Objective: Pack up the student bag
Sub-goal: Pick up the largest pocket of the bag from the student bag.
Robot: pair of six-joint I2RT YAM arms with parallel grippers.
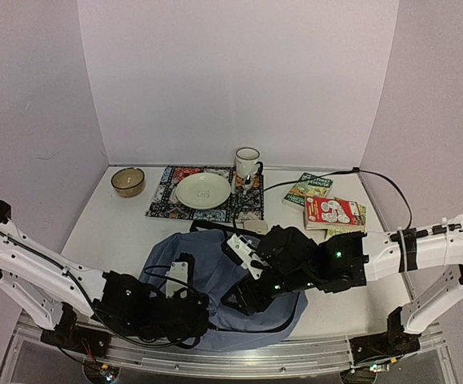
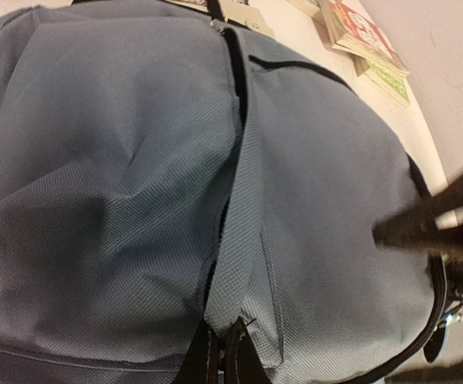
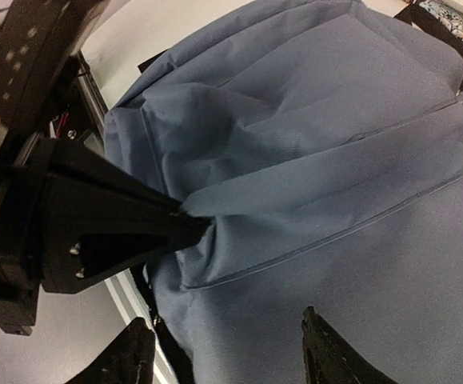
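Observation:
The slate-blue student bag (image 1: 215, 276) lies flat at the near middle of the table and fills both wrist views (image 2: 119, 184) (image 3: 335, 184). My left gripper (image 1: 201, 308) is at the bag's near edge. In the left wrist view it (image 2: 219, 360) is shut on a raised fold of the bag's fabric. The right wrist view shows it from the side, with its tip (image 3: 187, 228) pinching the fabric up. My right gripper (image 1: 243, 300) hovers over the bag just right of the left one. Its jaws (image 3: 231, 360) are open and empty above the fabric.
Three books (image 1: 331, 212) (image 1: 309, 188) lie at the back right, also visible in the left wrist view (image 2: 363, 36). A patterned placemat (image 1: 167, 204) holds a plate (image 1: 203, 190). A mug (image 1: 247, 162) and a bowl (image 1: 127, 181) stand at the back. A black cable (image 1: 375, 180) runs along the right.

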